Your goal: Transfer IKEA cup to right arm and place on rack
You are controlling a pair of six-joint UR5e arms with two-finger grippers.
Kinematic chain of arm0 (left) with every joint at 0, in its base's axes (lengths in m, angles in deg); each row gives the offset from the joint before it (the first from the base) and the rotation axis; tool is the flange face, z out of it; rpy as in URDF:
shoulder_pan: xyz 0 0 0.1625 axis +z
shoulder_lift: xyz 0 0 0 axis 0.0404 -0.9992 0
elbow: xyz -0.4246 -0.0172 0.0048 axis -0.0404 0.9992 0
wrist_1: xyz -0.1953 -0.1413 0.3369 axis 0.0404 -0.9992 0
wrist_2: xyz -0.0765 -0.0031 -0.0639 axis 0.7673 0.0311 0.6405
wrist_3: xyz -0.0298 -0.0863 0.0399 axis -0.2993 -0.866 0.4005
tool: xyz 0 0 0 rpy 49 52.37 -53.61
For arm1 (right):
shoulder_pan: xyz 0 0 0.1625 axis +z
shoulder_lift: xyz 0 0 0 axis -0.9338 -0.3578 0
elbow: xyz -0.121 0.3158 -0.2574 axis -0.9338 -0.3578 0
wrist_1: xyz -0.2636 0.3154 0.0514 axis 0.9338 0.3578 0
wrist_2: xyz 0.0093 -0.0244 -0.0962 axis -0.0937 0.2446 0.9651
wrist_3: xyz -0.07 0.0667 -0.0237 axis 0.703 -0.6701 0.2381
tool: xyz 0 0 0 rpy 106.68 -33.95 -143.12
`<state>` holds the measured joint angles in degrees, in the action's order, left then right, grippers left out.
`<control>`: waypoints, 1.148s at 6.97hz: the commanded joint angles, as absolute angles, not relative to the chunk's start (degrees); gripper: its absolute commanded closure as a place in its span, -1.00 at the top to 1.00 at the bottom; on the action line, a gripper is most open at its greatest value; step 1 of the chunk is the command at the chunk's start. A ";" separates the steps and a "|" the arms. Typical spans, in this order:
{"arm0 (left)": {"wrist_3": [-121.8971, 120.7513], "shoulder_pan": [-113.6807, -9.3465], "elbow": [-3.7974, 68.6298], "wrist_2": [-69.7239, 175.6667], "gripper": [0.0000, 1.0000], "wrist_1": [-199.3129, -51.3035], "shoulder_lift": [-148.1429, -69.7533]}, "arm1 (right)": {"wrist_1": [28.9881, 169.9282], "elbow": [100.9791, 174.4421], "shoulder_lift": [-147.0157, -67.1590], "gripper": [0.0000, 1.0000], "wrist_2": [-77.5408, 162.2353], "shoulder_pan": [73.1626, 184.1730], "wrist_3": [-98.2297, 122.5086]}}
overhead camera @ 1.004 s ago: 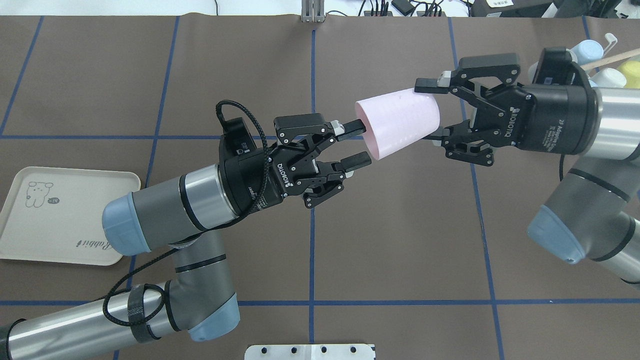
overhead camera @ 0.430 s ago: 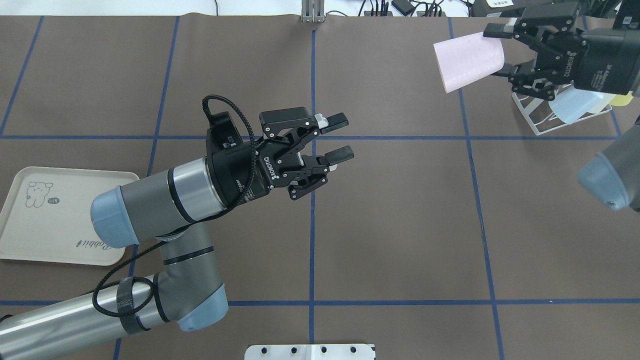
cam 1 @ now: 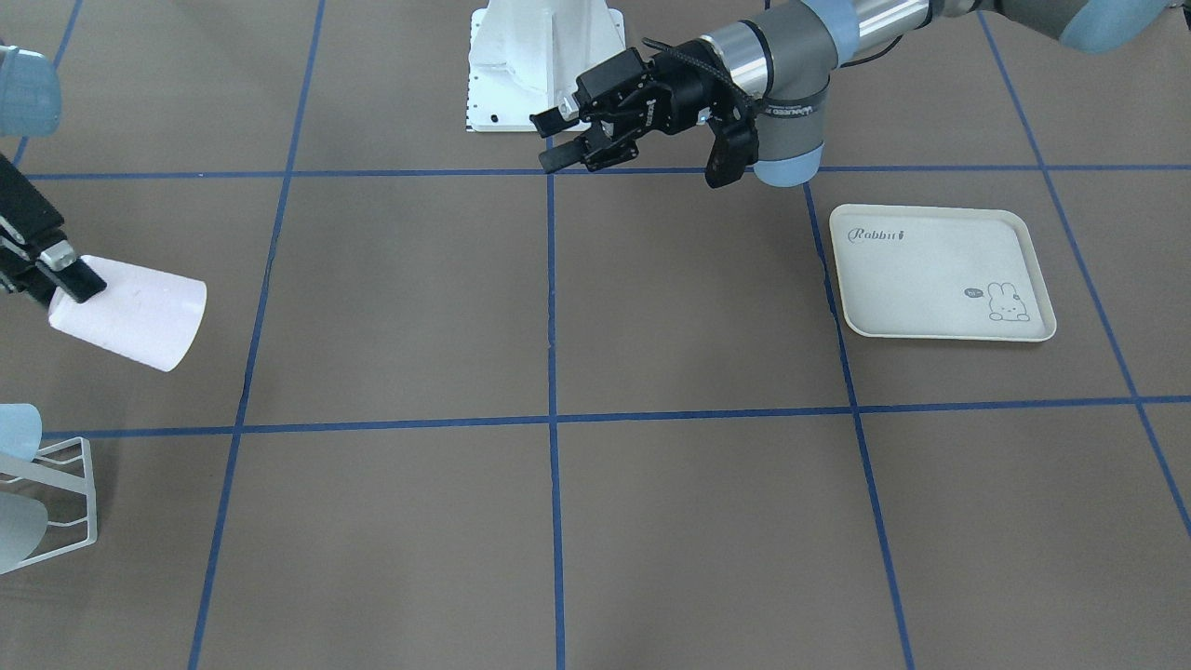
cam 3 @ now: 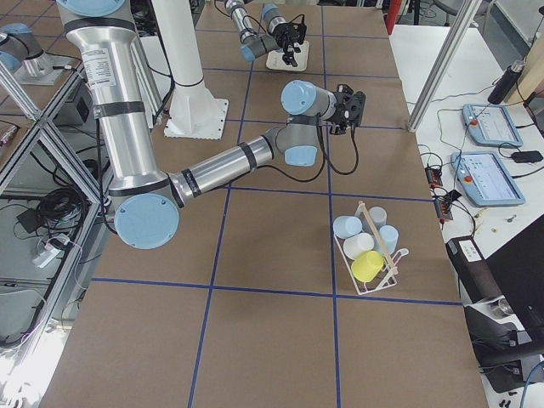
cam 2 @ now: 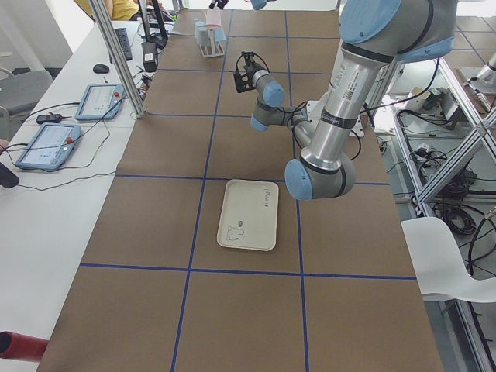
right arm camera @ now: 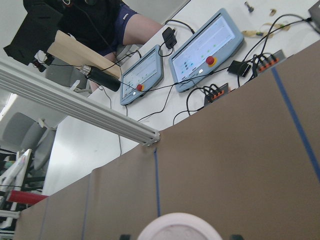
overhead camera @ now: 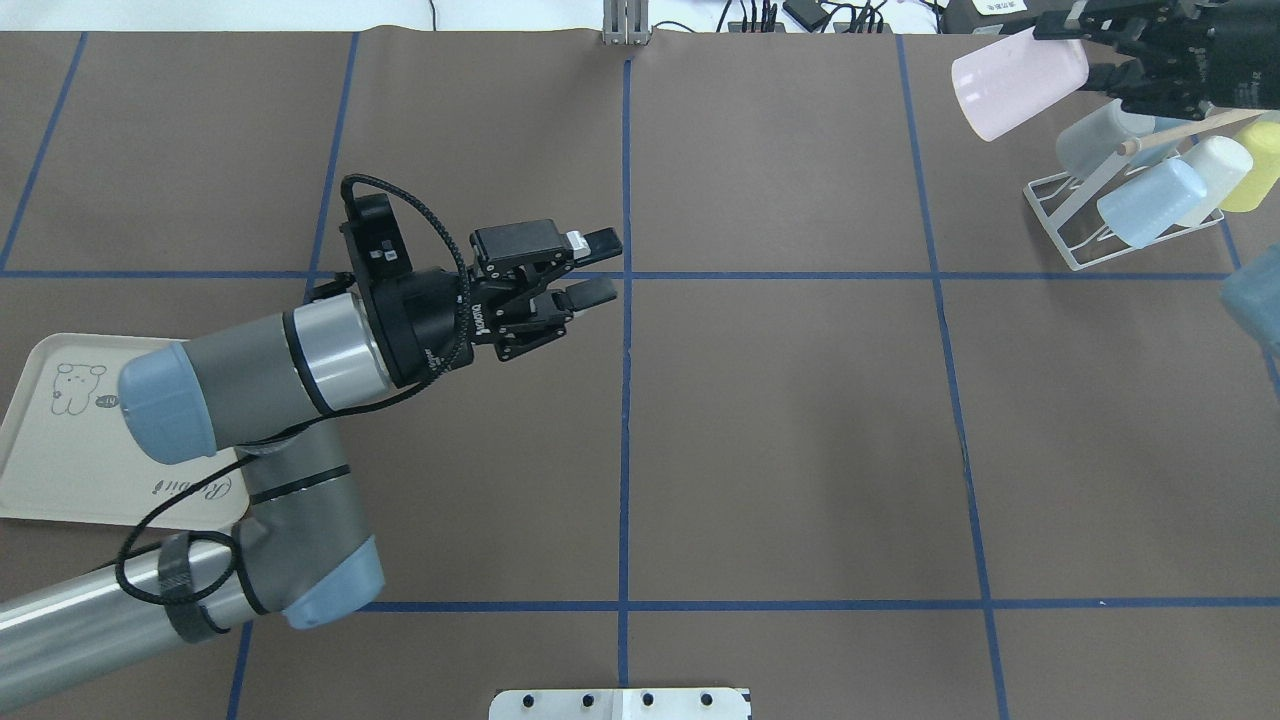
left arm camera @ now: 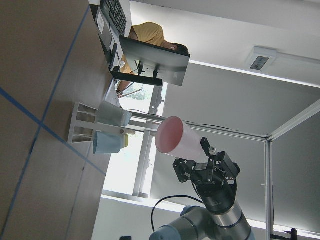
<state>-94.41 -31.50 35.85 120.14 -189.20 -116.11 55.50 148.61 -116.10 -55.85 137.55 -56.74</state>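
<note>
My cream tray [cam 1: 930,279] lies flat on the brown, blue-lined table [cam 1: 689,307]. Two control tablets [cam 3: 487,125] lie side by side on the white desk [cam 3: 416,59].

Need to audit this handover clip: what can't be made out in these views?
- Right jaws: partly cut off at the overhead view's top-right corner and the front view's left edge.
- Rack: mostly past the front view's left edge; tiny in the left side view.
- Cup: the right wrist view shows only its base at the bottom edge.

Brown gridded table [overhead camera: 800,450], white desk [cam 2: 46,232], chair [cam 2: 453,260]
</note>
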 commanded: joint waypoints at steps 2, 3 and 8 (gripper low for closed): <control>-72.39 -37.72 49.60 120.91 0.30 -166.97 -100.99 | 69.55 142.14 -115.33 -1.00 -56.62 146.44 -25.39; -67.19 -41.31 54.51 121.00 0.29 -154.96 -99.82 | 69.38 134.35 -112.11 -1.00 -58.80 149.60 -18.10; -40.95 -47.06 68.02 125.48 0.29 -120.39 -97.44 | 72.44 109.16 -101.28 -1.00 -65.67 155.26 -0.64</control>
